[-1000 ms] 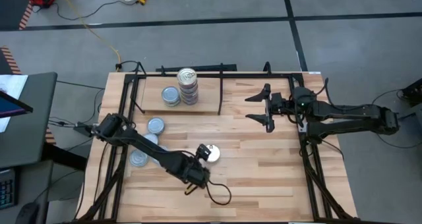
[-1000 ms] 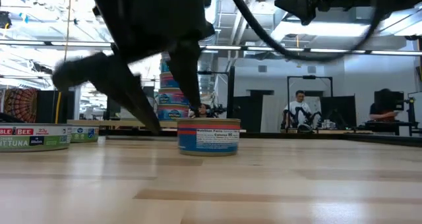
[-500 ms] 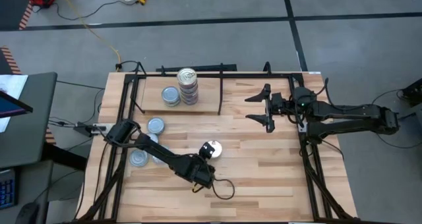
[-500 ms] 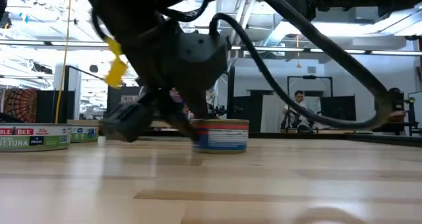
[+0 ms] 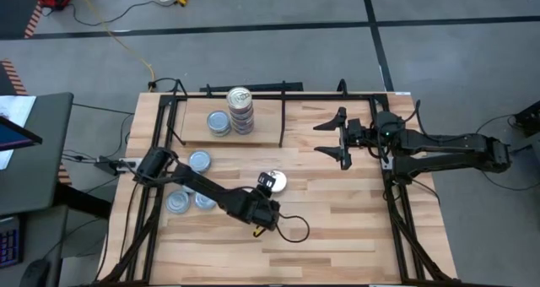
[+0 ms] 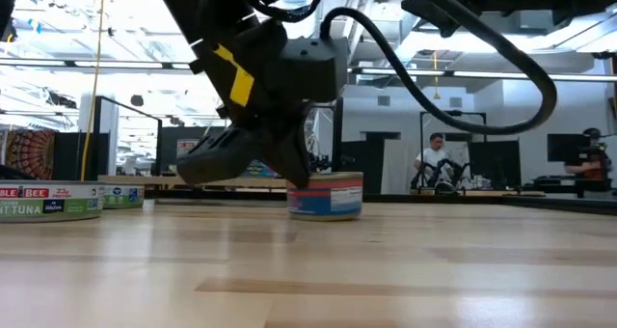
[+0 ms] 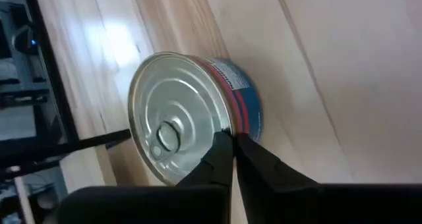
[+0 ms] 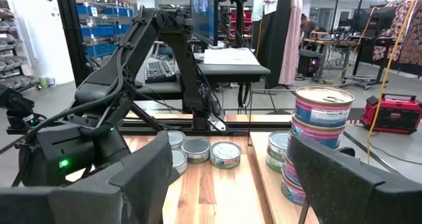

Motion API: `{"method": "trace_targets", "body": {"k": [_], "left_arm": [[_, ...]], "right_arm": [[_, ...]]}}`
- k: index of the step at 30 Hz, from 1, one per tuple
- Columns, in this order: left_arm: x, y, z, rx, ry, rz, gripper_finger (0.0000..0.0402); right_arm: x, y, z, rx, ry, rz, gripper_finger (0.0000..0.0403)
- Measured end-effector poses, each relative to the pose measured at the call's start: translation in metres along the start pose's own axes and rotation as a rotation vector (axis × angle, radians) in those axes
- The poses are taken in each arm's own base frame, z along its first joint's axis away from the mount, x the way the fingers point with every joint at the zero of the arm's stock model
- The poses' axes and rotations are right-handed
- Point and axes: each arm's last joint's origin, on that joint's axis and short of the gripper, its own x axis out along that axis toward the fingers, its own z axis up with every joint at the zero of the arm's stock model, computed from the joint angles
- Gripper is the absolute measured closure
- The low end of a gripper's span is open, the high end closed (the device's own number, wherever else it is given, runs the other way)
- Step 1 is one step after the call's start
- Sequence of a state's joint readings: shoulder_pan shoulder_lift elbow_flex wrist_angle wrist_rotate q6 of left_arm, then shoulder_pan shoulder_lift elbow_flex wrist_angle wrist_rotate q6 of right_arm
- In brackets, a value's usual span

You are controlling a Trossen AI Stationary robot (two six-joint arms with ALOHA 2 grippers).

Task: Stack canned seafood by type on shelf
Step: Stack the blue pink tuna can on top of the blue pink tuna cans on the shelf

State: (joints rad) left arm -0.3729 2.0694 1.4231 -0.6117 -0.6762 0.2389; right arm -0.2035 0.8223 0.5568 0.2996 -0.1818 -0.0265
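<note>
— Table (image 5: 337,211): what do we see on it?
— We see the left gripper (image 5: 267,189) pinched narrow against a tin (image 5: 274,181) mid-table; right gripper (image 5: 336,137) spread wide by the shelf (image 5: 261,122); a person (image 6: 436,162) sits behind.

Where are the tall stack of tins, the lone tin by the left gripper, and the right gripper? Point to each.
Tall stack of tins (image 5: 240,110), high view, on its top lid.
Lone tin (image 7: 173,125), left wrist view, on its lid.
Right gripper (image 5: 331,138), high view, between its open fingertips.

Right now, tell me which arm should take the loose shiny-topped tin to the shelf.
Left. The left gripper is already at the tin mid-table, its fingers closed together against its rim. The right gripper hangs open, away from the tin.
</note>
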Motion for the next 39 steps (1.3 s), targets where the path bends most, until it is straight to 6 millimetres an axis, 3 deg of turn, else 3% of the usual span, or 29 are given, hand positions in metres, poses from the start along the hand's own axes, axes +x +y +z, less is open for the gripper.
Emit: {"method": "trace_targets", "body": {"k": [17,24,30,39], "left_arm": [[-0.014,0.002,-0.002,-0.155,0.002,-0.162,0.0398],[-0.051,0.025,0.022,-0.358,-0.024,-0.264,0.0385],[-0.072,0.053,0.036,-0.469,-0.062,-0.318,0.0293],[-0.049,0.086,0.024,-0.459,-0.016,-0.448,0.0117]], "right_arm": [[0.000,0.000,0.000,0.002,0.003,0.000,0.0072],[0.000,0.000,0.000,0.003,0.003,0.000,0.0072],[0.000,0.000,0.000,0.003,0.005,0.000,0.0072],[-0.001,-0.004,-0.008,-0.012,0.081,-0.019,0.0072]]}}
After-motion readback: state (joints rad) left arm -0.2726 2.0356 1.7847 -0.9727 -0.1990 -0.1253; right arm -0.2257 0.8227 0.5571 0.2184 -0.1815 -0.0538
